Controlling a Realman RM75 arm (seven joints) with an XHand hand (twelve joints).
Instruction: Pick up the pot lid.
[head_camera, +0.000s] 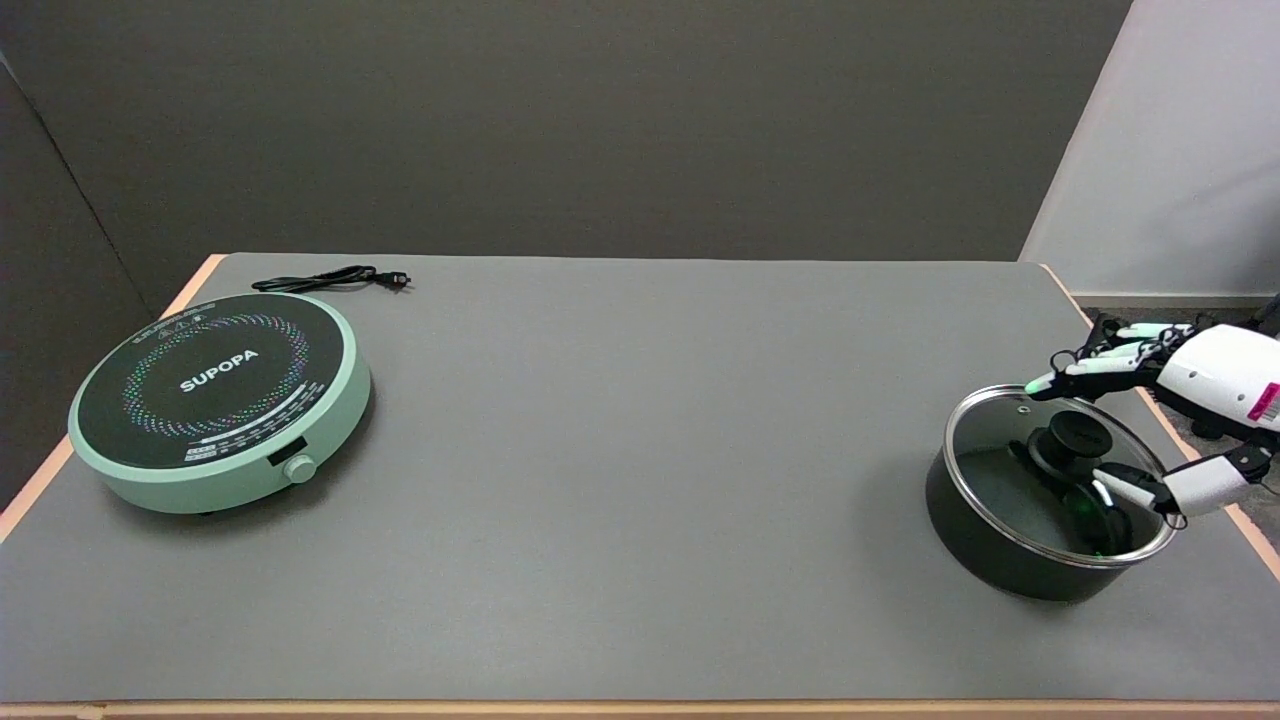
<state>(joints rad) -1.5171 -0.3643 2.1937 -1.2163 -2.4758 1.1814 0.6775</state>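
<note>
Glass pot lid (1010, 470) seated on pot (985, 545) near table's (600, 450) right edge, knob (1072, 437) between spread, empty fingers (1085, 366) of right hand (1165, 420).

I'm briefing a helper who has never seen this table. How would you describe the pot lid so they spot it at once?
Start at the grey table and go to its right end, far from the mint-green induction cooker on the left. There stands a black pot, with the robot's right hand spread just over it. The pot lid sits on top: clear glass, shiny metal rim, black round knob at its centre.
</note>
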